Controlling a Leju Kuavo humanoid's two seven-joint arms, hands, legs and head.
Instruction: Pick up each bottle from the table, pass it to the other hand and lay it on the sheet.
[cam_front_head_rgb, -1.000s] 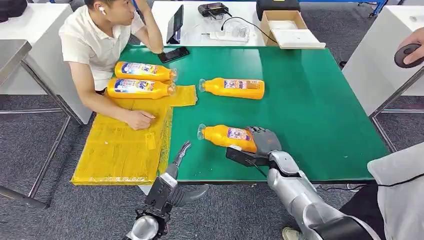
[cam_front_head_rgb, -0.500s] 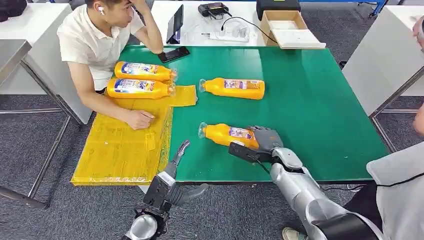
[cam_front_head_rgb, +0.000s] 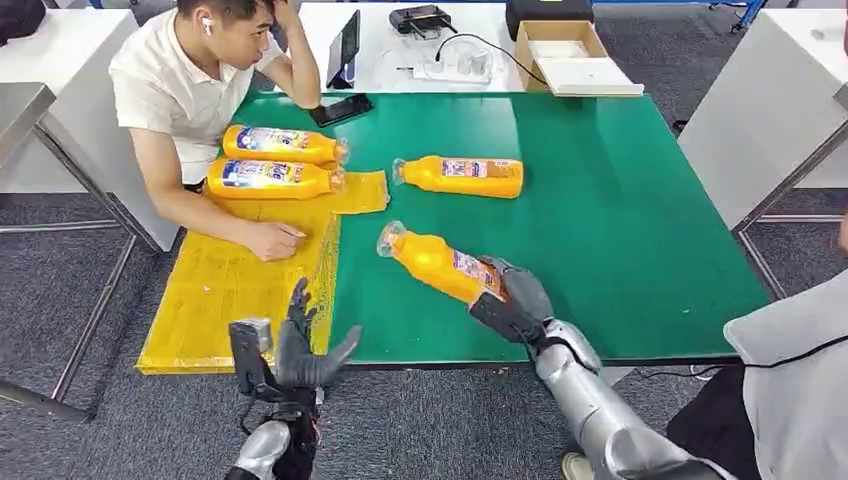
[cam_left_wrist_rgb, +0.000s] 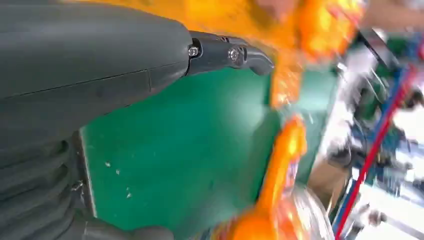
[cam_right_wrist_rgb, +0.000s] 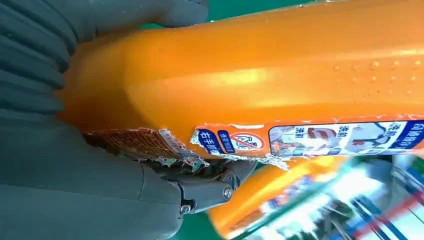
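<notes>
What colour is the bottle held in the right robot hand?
Orange, with a blue-and-white label; the bottle shows best in the right wrist view, gripped by the right robot hand.

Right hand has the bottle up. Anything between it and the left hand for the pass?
Nothing visible. The held bottle in the right hand tilts cap-first toward the left hand, which waits open near the table's front edge, with bare green mat between them.

Robotics lab, green test table (cam_front_head_rgb: 620, 200), white benches (cam_front_head_rgb: 760, 90), carpet floor (cam_front_head_rgb: 60, 290)
</notes>
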